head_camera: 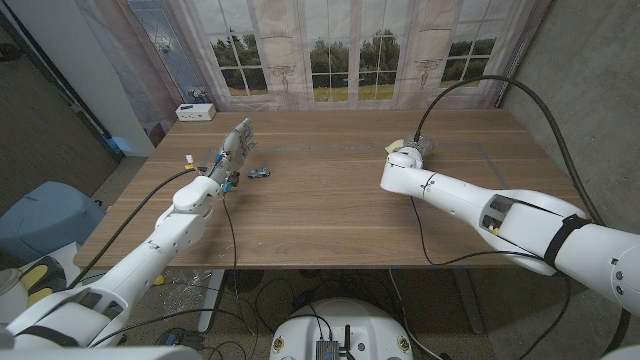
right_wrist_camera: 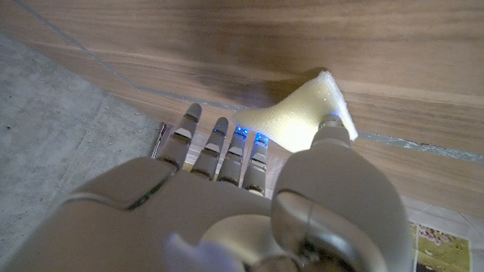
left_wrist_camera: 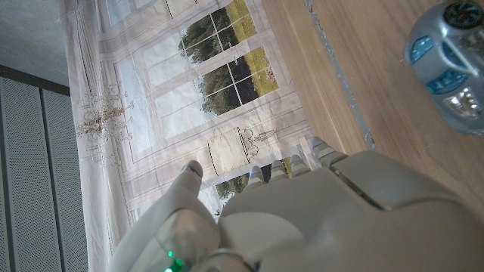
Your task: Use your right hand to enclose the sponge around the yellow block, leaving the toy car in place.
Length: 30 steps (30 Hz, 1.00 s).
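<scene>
the right hand (head_camera: 408,156) sits toward the far right part of the wooden table (head_camera: 330,215), and the pale yellow sponge (right_wrist_camera: 302,117) is in its grasp. in the right wrist view the sponge is bent up between the thumb (right_wrist_camera: 330,130) and the fingers (right_wrist_camera: 219,140), one corner sticking out past the thumb, so the hand is holding it in a curled pinch rather than spread. the yellow block itself cannot be made out in any view; it may be hidden under the hand and the foam, but that cannot be told from here.

the sponge looks like light, soft foam: it folds easily under light pressure and will probably spring back open once the fingers relax. it should not slip much, as the surface looks rough and porous. the sensible hold is across its middle, thumb on one face and fingers on the other, so both ends can wrap round the block. squeezing too near one corner would likely let the other end flap free.

the left hand (head_camera: 232,152) stands on the left part of the table with its fingers stretched out and holding nothing. the small blue toy car (head_camera: 259,172) lies just beside it, well apart from the sponge, and the left wrist view shows the car on the tabletop close by. with the work on the other side of the table, the car seems in little danger of being disturbed.
</scene>
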Motion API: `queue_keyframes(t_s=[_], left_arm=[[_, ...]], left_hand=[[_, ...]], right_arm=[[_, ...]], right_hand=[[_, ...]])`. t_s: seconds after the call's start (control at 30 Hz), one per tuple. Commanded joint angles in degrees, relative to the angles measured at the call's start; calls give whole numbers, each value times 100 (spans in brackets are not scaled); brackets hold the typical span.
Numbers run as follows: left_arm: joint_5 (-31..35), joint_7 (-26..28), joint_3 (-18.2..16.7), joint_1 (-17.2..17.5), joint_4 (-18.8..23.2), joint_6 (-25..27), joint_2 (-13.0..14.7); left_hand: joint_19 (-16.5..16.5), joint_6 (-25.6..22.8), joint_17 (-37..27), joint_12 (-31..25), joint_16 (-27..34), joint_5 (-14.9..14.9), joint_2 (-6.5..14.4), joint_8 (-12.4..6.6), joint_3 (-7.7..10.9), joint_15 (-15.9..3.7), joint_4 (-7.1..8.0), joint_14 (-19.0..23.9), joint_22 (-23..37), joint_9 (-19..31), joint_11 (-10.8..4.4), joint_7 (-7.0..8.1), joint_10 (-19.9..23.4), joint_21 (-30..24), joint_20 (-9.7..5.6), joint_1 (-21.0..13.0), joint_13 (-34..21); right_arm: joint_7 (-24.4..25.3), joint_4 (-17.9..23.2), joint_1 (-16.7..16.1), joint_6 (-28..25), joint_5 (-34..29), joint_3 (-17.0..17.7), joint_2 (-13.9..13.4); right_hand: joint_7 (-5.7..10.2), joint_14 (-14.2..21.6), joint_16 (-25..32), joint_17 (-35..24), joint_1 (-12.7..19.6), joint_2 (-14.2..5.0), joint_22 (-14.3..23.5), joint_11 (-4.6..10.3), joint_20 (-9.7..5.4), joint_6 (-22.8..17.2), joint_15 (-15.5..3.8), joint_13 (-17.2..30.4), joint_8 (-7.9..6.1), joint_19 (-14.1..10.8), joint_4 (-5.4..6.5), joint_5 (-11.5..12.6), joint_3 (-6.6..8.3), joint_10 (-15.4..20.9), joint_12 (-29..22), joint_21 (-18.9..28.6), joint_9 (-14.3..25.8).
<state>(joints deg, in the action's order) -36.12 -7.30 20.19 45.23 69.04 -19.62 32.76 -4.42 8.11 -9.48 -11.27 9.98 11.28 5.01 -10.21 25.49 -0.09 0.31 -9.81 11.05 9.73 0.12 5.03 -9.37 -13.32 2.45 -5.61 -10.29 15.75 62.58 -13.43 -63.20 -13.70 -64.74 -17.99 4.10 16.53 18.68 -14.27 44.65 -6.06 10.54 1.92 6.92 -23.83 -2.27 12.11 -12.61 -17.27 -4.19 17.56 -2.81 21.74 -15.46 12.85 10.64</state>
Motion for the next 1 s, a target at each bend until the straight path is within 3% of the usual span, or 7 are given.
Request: queue_keyframes(t_s=[0.03,0.3,0.37,0.53,0.7,0.8,1.0], left_arm=[[19,17,26,-48,-45,16,-37],[20,46,21,-57,-66,19,-49],[17,58,16,-46,-59,21,-46],[13,109,-7,-4,-22,20,-32],[14,132,-15,12,-4,22,-27],[13,123,-9,2,-15,27,-31],[8,65,8,-49,-88,10,-58]], left_hand=[[-20,19,-31,-10,22,43,17,-5,-8,20,-23,-108,19,14,-2,27,-41,32,33,3,-18],[-20,18,-31,-6,22,43,20,-7,-8,18,-26,-110,19,14,-18,26,-52,33,34,1,-18],[-20,19,-31,-8,22,43,21,-7,-7,17,-28,-110,19,14,-12,27,-48,34,34,0,-18],[-20,19,-31,-8,21,44,23,-8,-7,15,-30,-113,19,14,-18,30,-49,34,35,-1,-18],[-18,20,-30,-9,22,44,25,-8,-7,14,-32,-111,19,14,-14,26,-47,34,37,-3,-18],[-19,21,-30,-9,21,44,26,-8,-7,15,-33,-114,19,14,-12,30,-49,35,35,-3,-18],[-19,25,-30,-8,21,44,28,-7,-7,14,-35,-115,19,14,-12,27,-52,36,37,-5,-18]], right_arm=[[-507,-386,281,-32,44,-396,84],[-906,-731,513,274,-14,-695,192],[-855,-839,523,360,-53,-701,248],[-707,-1099,536,474,-170,-721,404],[-537,-1224,501,538,-269,-697,482],[-419,-1191,450,568,-317,-655,471],[-23,-946,250,609,-417,-475,355]], right_hand=[[9,142,99,-31,80,-92,15,16,-31,-65,-372,13,-13,-93,-75,-20,19,161,-54,51,20],[69,249,207,-112,421,-284,18,94,-96,-350,-486,20,-74,-87,-238,1,223,480,-112,29,18],[95,275,241,-138,661,-301,18,111,-109,-479,-528,26,-94,-67,-368,6,334,623,-136,14,17],[161,619,465,-248,1056,-309,20,195,-185,-900,-693,81,-188,-158,-507,5,515,1076,-278,37,16],[228,964,745,-447,1441,-265,22,273,-302,-1283,-868,165,-242,-273,-565,-20,658,1482,-462,67,17],[265,1168,970,-664,1657,-230,26,321,-354,-1603,-966,254,-280,-329,-530,-58,713,1861,-677,80,22],[301,1771,1581,-1334,1972,-254,46,452,-515,-2823,-1042,612,-462,-522,-448,-194,786,2973,-1513,149,69]])
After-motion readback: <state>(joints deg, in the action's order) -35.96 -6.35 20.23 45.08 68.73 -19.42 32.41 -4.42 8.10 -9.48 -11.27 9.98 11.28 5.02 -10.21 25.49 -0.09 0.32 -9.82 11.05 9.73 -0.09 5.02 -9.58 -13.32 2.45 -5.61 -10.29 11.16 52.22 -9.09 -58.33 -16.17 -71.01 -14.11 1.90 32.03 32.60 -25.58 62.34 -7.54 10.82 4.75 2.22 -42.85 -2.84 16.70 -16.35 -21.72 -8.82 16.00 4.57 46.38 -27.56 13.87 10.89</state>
